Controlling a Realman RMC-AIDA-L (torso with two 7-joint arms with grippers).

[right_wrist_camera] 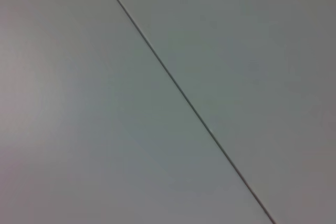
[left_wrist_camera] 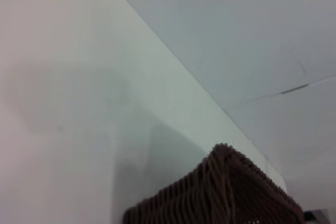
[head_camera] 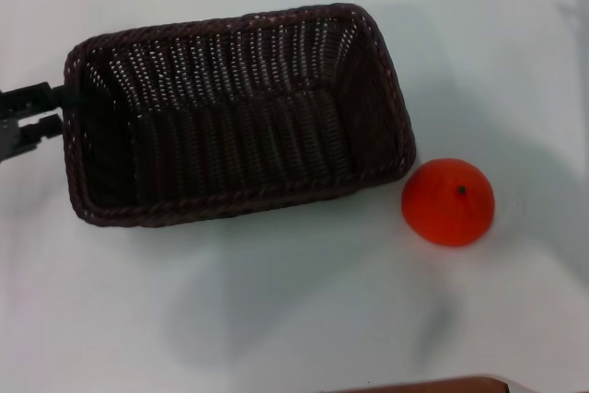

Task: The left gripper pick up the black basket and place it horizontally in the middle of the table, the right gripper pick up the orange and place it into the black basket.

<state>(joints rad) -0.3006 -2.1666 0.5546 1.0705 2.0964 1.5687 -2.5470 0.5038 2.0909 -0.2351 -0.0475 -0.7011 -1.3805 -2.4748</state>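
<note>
The black basket [head_camera: 235,112] is a large dark woven rectangle lying lengthwise across the middle of the white table [head_camera: 276,319], open side up and empty. Its soft shadow falls apart from it on the table, but it rests on the surface. My left gripper [head_camera: 51,112] is a dark bar at the far left and has let go of the basket's left rim. One basket corner [left_wrist_camera: 226,192] shows in the left wrist view. The orange [head_camera: 448,201] sits on the table just off the basket's right front corner. My right gripper is out of view.
A brown edge [head_camera: 423,386] shows at the table's near side. The right wrist view shows only bare white surface with a thin dark seam [right_wrist_camera: 184,98]. The left wrist view shows the table's far edge [left_wrist_camera: 173,61].
</note>
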